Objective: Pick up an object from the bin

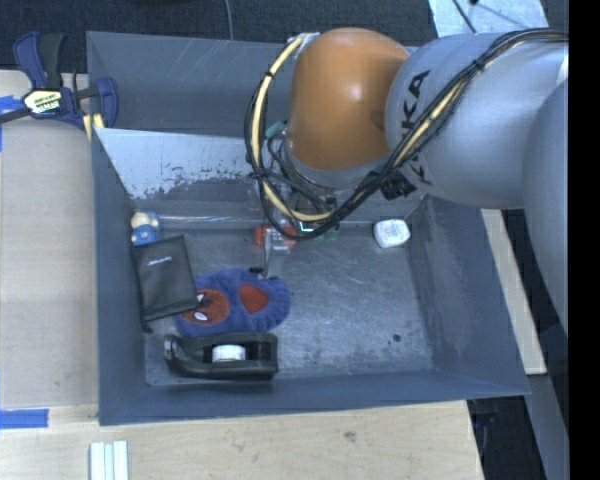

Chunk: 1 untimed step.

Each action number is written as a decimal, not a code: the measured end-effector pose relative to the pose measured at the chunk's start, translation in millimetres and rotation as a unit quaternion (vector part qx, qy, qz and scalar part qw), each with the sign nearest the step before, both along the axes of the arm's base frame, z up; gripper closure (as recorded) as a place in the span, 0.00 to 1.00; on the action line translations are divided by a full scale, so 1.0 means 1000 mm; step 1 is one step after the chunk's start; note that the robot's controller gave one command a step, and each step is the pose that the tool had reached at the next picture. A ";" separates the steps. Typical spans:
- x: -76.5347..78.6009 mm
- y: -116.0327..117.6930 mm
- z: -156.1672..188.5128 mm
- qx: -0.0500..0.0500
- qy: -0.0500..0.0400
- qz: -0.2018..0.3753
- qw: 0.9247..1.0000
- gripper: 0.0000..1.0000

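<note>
My gripper (273, 252) reaches down from under the arm's orange cover in the middle of the bin. Its tip hangs just above the upper right end of a blue soft slipper with red patches (242, 304); whether they touch I cannot tell. A black flat case (165, 277) lies tilted to the slipper's left, partly over it. Below the slipper, by the bin's front wall, rests a black tape dispenser with a white roll (223, 354).
A small white object (391, 232) sits to the right of the gripper near the back wall. A small blue and yellow thing (144, 226) lies in the back left corner. The arm and its cables cover the bin's back middle.
</note>
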<state>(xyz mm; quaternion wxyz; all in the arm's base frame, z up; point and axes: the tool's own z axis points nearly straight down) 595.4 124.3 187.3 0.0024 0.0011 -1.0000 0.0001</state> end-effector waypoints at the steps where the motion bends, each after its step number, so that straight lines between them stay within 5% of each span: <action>1: -0.037 -0.023 -0.119 0.001 -0.001 0.074 0.997 0.00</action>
